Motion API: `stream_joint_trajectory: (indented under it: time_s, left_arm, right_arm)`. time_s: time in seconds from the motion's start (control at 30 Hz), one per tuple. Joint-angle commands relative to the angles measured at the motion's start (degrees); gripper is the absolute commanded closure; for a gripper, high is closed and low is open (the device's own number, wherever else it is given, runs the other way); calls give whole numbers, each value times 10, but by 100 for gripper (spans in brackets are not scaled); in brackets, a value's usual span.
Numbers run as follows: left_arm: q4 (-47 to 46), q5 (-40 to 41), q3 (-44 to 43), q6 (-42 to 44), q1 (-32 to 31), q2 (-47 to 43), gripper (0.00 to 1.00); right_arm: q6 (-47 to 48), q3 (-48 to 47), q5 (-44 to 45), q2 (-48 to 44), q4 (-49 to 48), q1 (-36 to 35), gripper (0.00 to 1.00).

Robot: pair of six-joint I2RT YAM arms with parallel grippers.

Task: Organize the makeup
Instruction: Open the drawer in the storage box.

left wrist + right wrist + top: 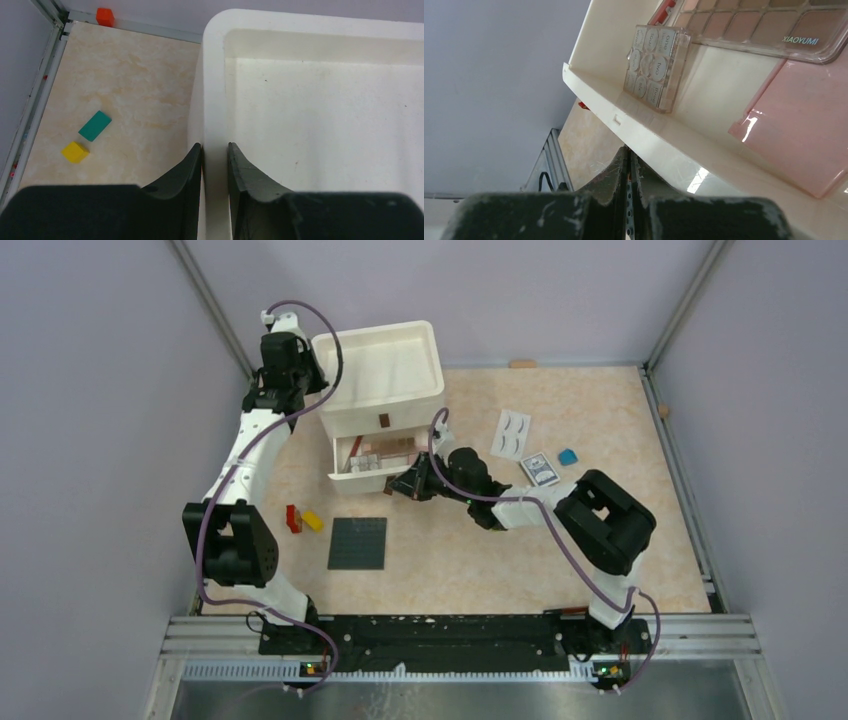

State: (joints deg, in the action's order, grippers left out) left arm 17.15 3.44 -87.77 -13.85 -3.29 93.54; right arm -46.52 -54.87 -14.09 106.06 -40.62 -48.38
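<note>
Overhead: left claw [312,375] at the white organizer's [385,360] rim, right claw [398,485] at its open drawer [352,475]; eyelash card [512,433] lies on the table [500,560]. Left wrist: claw pinching the organizer's wall. Right wrist: claw squeezed closed on the brown pull tab, under the drawer's lip; palette [764,25] and pink compact [794,145] inside.

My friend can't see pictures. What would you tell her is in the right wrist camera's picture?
The right gripper, fingers shut together, points at the front edge of an open white drawer. Inside are a small clear case of round discs, a clear eyeshadow palette and a flat pink compact. A grey wall fills the left side.
</note>
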Motion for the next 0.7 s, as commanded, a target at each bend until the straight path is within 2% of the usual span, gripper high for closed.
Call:
stream_joint_trajectory:
  time_s: [0.0, 0.2, 0.67]
  left_arm:
    - [73, -26, 3, -7, -4, 18, 88]
    - [74, -27, 3, -7, -4, 17, 88]
    - [74, -26, 2, -7, -4, 17, 88]
  right_arm:
    - [16, 8, 10, -25, -6, -16, 100]
    - [25, 47, 20, -70, 2, -17, 100]
    - [19, 72, 18, -75, 1, -32, 100]
